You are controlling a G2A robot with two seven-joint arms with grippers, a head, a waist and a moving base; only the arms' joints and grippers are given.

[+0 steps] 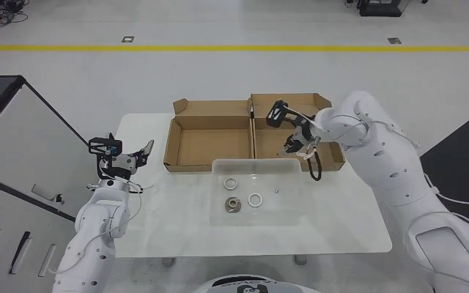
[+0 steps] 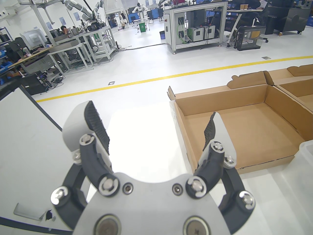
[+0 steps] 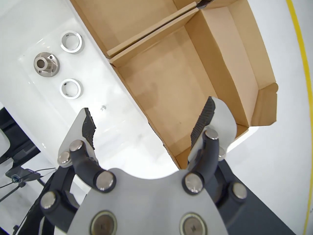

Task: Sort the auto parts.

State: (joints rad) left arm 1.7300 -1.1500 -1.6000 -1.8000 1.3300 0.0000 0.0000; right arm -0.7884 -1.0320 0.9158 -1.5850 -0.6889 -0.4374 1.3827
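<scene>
A clear plastic tray [image 1: 272,212] at the table's middle holds two silver rings [image 1: 231,182] [image 1: 256,199], a flanged metal hub [image 1: 232,204] and a tiny screw [image 1: 277,190]. The right wrist view shows them too: rings [image 3: 71,41] [image 3: 70,88], hub [image 3: 46,64], screw [image 3: 103,108]. My right gripper [image 1: 300,146] [image 3: 148,107] hangs open and holds nothing, above the right cardboard box [image 1: 267,143] [image 3: 171,74] near its front wall. My left gripper [image 1: 141,155] [image 2: 152,111] is open with nothing in it, raised over the table's left edge, left of the left cardboard box [image 1: 209,146] [image 2: 244,128].
Both boxes stand side by side behind the tray, lids folded back, with bare floors. A white panel [image 1: 44,139] leans beside the table on the left. Bare tabletop [image 1: 330,220] lies in front of and to the right of the tray.
</scene>
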